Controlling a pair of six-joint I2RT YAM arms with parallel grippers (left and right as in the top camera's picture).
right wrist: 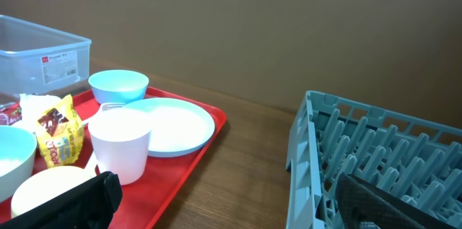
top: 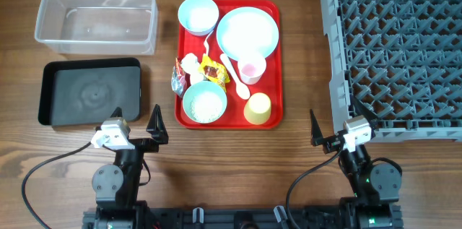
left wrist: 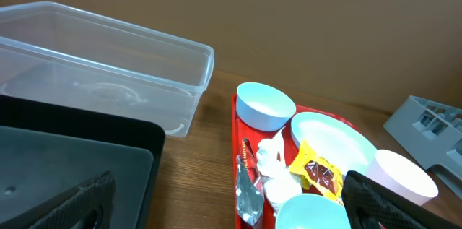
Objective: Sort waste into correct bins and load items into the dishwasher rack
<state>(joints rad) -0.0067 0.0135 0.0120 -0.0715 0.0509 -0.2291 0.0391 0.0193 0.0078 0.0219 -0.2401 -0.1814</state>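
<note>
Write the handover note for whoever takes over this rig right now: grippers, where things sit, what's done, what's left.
Left gripper: open, empty, above the table in front of the black tray.
Right gripper: open, empty, by the near corner of the dishwasher rack.
On the red tray: far bowl, near bowl with what looks like rice, plate, pink cup, yellow cup, spoon, fork, tissue, wrappers.
Clear tub, black tray and rack: nothing visible in them.
Done: nothing.
Left: all waste into the bins, all dishes into the rack.
</note>
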